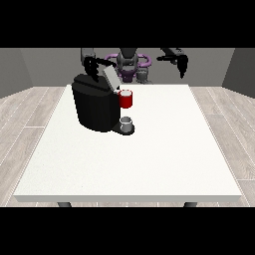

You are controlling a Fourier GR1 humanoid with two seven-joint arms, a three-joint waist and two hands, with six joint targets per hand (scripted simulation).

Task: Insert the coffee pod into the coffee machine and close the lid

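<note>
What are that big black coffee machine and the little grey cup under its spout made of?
The black boxy coffee machine looks like matte plastic: dark, even, hardly any shine. The small grey cup could be metal or glazed ceramic; its pale top catches light, but the look leaves it open.

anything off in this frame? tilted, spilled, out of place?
Nothing spilled or toppled. The coffee machine stands upright on the white table, its lid still raised. A grey cup sits upright on its tray below the red part.

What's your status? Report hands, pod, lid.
Hand at view's left over the coffee machine. Hand at view's right raised, holding nothing. Lid open. Pod in the red holder.
</note>
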